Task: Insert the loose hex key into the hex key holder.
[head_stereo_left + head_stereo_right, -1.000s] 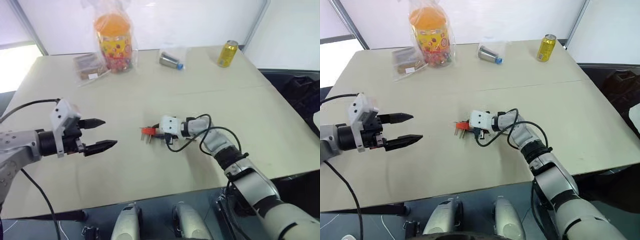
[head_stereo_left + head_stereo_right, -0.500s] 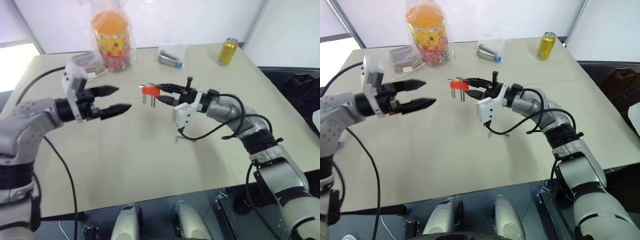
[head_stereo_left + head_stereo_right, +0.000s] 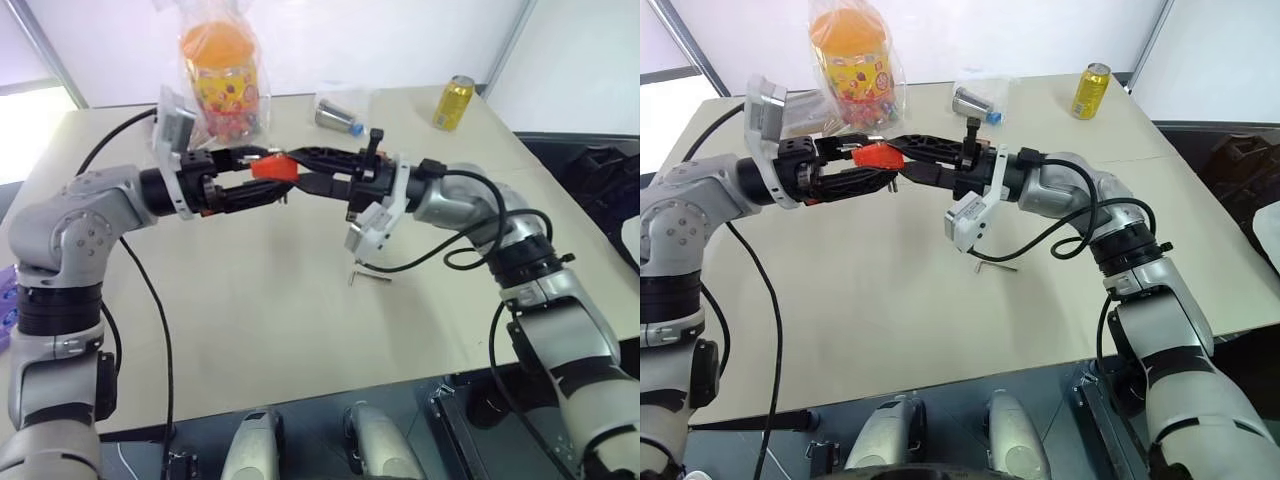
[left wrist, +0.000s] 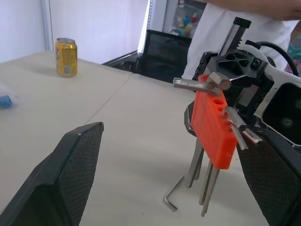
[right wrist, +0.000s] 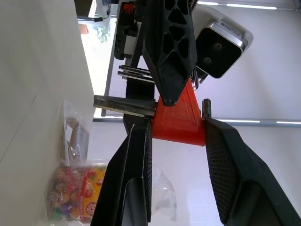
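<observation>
Two black-fingered grippers meet in the air above the middle of the beige table. The right gripper pinches the small red-orange plastic hex key holder, its short metal keys sticking out. The left gripper is spread wide, its fingers on either side of the holder without gripping it. The thin dark grey L-shaped loose hex key lies flat on the table below the right wrist, nearer the front edge than the far one.
</observation>
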Available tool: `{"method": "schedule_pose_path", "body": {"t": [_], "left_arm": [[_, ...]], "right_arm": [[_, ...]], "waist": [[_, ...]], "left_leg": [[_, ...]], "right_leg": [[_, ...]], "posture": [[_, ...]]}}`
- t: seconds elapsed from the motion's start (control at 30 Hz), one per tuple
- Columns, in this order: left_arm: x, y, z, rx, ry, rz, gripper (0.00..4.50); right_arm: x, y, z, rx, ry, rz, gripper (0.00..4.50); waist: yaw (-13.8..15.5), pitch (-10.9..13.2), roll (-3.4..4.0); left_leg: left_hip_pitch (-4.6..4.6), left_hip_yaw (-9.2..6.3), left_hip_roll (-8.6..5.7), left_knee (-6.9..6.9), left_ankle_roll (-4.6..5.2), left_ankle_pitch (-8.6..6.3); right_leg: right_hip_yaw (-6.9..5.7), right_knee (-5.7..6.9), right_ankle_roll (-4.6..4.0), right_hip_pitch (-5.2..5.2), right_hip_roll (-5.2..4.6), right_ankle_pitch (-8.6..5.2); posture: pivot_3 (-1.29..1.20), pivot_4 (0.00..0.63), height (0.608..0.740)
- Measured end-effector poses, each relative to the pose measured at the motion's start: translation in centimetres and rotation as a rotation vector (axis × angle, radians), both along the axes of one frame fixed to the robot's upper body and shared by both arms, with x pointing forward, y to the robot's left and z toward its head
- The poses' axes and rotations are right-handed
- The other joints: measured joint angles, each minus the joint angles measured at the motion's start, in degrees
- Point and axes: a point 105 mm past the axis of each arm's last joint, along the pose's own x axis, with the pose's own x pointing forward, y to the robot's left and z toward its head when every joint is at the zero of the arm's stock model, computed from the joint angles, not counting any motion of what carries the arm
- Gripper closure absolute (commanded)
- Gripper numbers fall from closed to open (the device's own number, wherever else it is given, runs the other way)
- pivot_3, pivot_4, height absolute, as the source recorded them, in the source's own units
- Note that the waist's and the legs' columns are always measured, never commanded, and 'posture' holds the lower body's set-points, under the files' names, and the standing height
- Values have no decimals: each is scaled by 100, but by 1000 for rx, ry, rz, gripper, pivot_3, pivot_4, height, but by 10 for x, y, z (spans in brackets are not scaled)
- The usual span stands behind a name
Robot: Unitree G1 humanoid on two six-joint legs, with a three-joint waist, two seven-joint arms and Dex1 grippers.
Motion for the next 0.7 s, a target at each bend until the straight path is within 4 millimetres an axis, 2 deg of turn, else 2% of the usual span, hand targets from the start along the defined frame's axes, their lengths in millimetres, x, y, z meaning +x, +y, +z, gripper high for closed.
{"method": "schedule_pose_path", "body": {"t": [0.4, 0.47, 0.53, 0.7], "left_arm": [[-2, -4, 14, -34, -24, -22, 0], [-3, -4, 14, -35, -24, -23, 553], [-3, -4, 14, -35, -24, -23, 1300], [-5, -5, 13, -35, -22, -40, 3939]], "right_arm": [[1, 0, -1, -8, 1, 4, 3491], [1, 0, -1, -10, 2, 4, 3491], [1, 0, -1, -12, 2, 4, 3491], [4, -1, -3, -17, 13, -11, 3491]], "waist": [[2, 1, 0], [2, 1, 0], [4, 1, 0], [3, 1, 0]], "left_leg": [[0, -2, 0, 3, 0, 0], [0, -2, 0, 3, 0, 0], [0, -2, 0, 3, 0, 0], [0, -2, 0, 3, 0, 0]], "right_leg": [[-1, 1, 0, 1, -1, 0], [-1, 2, 0, 1, 0, 0], [0, 2, 0, 1, -1, 0], [0, 2, 0, 1, -1, 0]], "posture": [[0, 150, 740], [0, 150, 740], [0, 150, 740], [0, 150, 740]]}}
